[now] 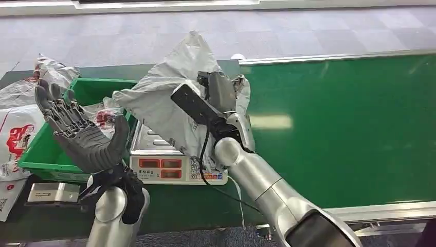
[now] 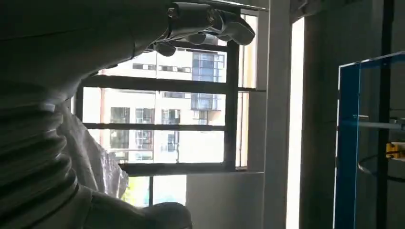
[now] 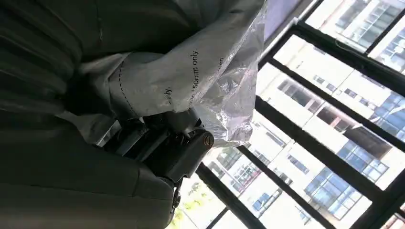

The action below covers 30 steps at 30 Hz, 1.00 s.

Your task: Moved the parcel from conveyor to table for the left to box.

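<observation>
Green conveyor at the right, parcel gripped in right hand

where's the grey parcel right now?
In the head view the grey parcel is held up by the right hand above the scale, beside the green bin.

Head view is evenly lit, with pale glare on the green conveyor belt; both wrist views are backlit by bright windows, foregrounds dark.

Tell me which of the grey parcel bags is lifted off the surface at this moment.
The grey parcel that the right hand holds up above the scale. The other bags lie at the left, beside the green bin.
</observation>
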Each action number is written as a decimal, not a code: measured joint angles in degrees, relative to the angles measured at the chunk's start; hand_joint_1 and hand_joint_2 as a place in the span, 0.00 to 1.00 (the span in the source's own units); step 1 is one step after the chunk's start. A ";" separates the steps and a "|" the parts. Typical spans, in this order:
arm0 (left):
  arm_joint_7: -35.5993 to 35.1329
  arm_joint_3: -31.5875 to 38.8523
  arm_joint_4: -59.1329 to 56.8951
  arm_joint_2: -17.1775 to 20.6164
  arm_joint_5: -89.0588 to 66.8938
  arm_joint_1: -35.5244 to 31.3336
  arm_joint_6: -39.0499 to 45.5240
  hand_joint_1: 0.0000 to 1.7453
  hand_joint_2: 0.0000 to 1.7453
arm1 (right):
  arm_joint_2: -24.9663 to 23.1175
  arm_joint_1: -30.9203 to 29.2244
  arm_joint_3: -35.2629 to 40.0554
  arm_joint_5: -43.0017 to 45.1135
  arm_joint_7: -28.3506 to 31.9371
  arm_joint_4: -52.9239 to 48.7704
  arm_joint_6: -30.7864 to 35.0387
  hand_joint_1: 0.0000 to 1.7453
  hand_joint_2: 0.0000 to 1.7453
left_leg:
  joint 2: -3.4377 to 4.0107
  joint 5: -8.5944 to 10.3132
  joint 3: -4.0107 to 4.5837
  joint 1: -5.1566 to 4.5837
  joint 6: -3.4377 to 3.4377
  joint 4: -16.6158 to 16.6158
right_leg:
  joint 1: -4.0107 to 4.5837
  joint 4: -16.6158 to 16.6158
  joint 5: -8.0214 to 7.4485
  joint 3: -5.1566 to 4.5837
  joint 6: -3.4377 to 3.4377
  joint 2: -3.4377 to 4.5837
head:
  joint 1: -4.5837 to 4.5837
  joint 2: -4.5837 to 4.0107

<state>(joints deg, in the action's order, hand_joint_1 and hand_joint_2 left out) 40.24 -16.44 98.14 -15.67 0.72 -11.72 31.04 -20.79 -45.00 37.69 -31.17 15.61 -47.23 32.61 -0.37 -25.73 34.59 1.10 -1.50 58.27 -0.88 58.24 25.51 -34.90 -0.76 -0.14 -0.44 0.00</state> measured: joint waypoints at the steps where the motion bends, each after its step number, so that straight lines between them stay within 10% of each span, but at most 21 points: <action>1: -0.02 0.02 0.31 0.00 0.09 0.01 0.05 0.00 1.00 | -0.04 -0.23 0.74 0.13 0.00 0.72 0.04 1.00 1.00 | -0.02 0.00 0.02 0.00 0.00 0.00 | 0.00 0.00 0.00 -0.01 0.00 0.00 | 0.00 0.00; 4: -0.02 0.04 0.92 0.00 -0.17 0.01 0.05 0.00 1.00 | -0.04 -1.09 2.31 2.37 1.39 2.85 -2.49 1.00 1.00 | -0.01 0.00 0.03 -0.01 0.01 0.01 | -0.02 -0.01 -0.01 -0.03 -0.01 0.00 | 0.00 0.00; 5: -0.02 0.04 0.94 0.00 -0.39 0.00 -0.11 0.00 1.00 | -0.04 -1.31 2.64 3.37 2.30 3.39 -4.45 0.00 1.00 | -0.01 0.00 0.02 -0.01 0.01 0.01 | -0.02 -0.01 -0.01 -0.03 -0.01 0.00 | 0.00 0.00; 14: -0.02 0.04 0.90 0.00 -1.38 -0.12 -0.22 0.00 1.00 | -0.20 -1.94 4.30 3.15 2.40 6.99 -3.61 0.00 1.00 | 0.02 0.01 0.01 0.00 0.00 0.01 | 0.00 -0.01 -0.03 -0.08 0.00 0.05 | 0.00 0.00; 15: -0.02 0.04 0.90 0.00 -1.46 -0.12 -0.20 0.00 1.00 | -0.20 -1.94 4.32 3.15 2.38 7.19 -3.48 0.00 0.00 | 0.01 0.01 0.02 0.00 0.00 0.01 | 0.00 -0.01 -0.03 -0.08 0.00 0.04 | 0.00 0.00; 30: -0.02 0.04 0.26 0.02 -3.27 -0.34 -1.14 0.00 1.00 | -0.28 -2.12 3.82 -2.67 -0.96 7.67 1.41 0.00 0.00 | 0.01 0.01 0.02 -0.01 0.00 0.01 | 0.00 -0.01 -0.03 -0.09 0.00 0.04 | 0.00 0.00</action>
<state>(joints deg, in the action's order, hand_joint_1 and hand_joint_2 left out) 40.22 -16.39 98.40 -15.65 -2.55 -12.06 29.90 -21.07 -47.12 41.51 -33.83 14.65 -39.56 34.02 -0.36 -25.71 34.61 1.09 -1.49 58.28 -0.88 58.23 25.48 -34.99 -0.77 -0.10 -0.44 0.00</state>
